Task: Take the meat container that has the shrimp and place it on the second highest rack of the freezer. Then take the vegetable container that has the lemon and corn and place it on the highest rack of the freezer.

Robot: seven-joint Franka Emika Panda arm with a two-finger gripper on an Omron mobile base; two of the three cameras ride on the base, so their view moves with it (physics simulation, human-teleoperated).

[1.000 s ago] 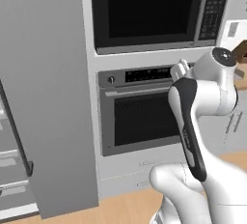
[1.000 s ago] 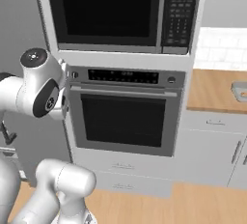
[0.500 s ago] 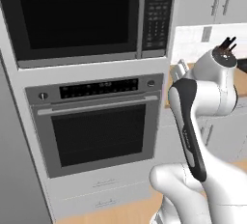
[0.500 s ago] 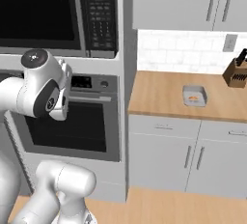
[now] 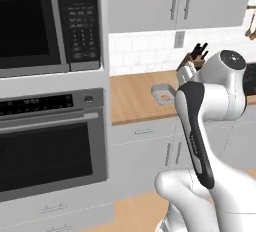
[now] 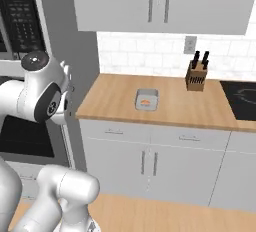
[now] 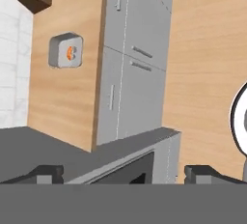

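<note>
Tool [image 7: 123, 172] spread wide, nothing between the fingers; the two dark tips sit at the bottom corners of the hand view, far apart.

Meat container [image 7: 66, 50] with the shrimp [image 7: 69, 53]: upper left of the hand view, flat on the wooden desk [image 7: 62, 102], well apart from the tool. No contact. Tray is small, pale grey, square-ish, with the orange piece in the middle.

Right base view: same container [image 6: 147, 99] sits centre frame, mid-depth on the desk [image 6: 115, 101], shrimp [image 6: 145, 102] visible inside. Knife block [image 6: 197, 76] stands to its right near the tiled back wall, apart from it. Black cooktop [image 6: 240, 93] at the right edge of the frame.

Left base view: container [image 5: 164, 95] centre-right, just left of the arm's upper link, which covers part of the desk behind it. Knife block [image 5: 192, 58] peeks out above the arm. Microwave [image 5: 47, 23] and wall oven [image 5: 50, 141] take the left half of the frame.

Grey base cabinets [image 6: 150, 163] below the desk, doors shut. Upper cabinets [image 6: 160, 1] above, also shut.

Hand view is rolled: desk edge runs vertically, cabinet fronts [image 7: 130, 59] to the right of it, wood floor [image 7: 202, 63] further right.
</note>
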